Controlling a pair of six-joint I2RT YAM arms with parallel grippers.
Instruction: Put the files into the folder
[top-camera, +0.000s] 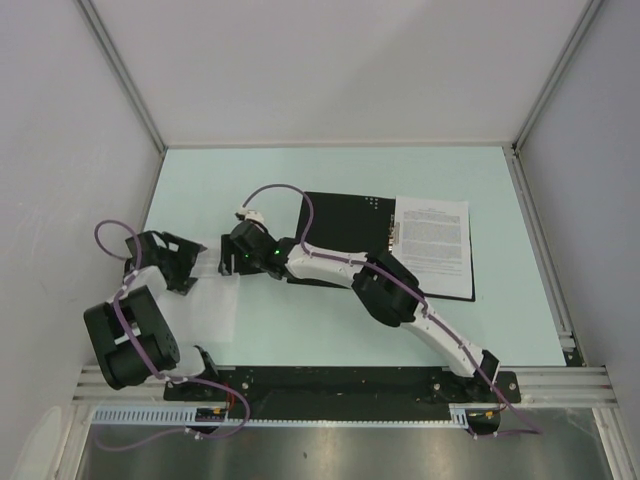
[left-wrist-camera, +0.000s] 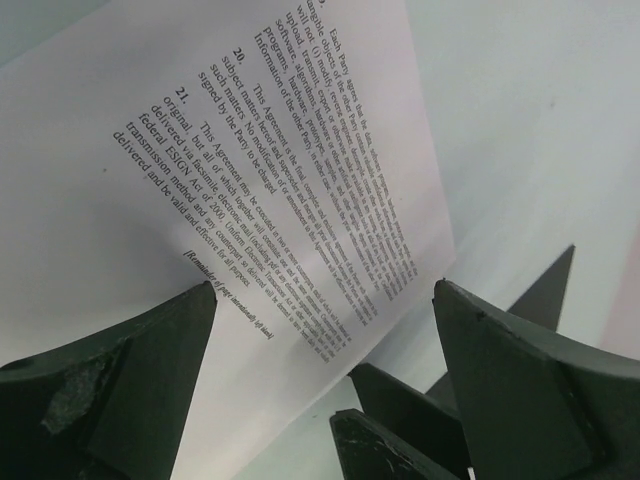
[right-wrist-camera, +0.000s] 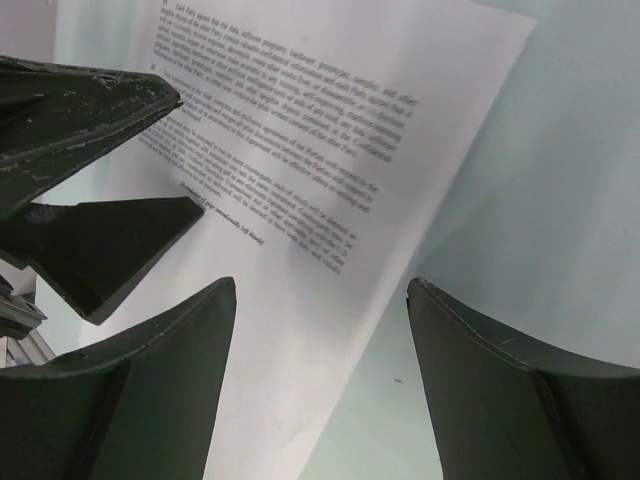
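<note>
Loose printed sheet (top-camera: 218, 310) lies flat on the bench (top-camera: 300, 335), directly under both grippers. It is well apart from the folder (top-camera: 335, 225), which sits beyond and to the right of the right gripper (top-camera: 226, 262). The folder is spread open, black inside up. One printed page (top-camera: 432, 245) is already on its right half beside the metal clip (top-camera: 390, 235), so at least one file looks filed and this sheet is left to move. The left gripper (left-wrist-camera: 325, 290) hangs over the sheet's text side with its jaws spread wide and nothing between them. The right gripper faces it from the other side, also open and holding nothing, with paper visible in the gap. The two meet nose to nose, likely so one can pin or lift an edge while the other gets a finger under, since a thin flat sheet gives no side to pinch. The right wrist view shows the sheet's long edge running diagonally just past the right finger (right-wrist-camera: 500, 400), with bare bench beyond it. That edge is the accessible one. Room is tight between the grippers: the left wrist view shows the right one's fingers (left-wrist-camera: 400, 425) close below, so collision is the risk. Toward the folder the bench is open, though the right arm lies across that path and over the folder's left half.
</note>
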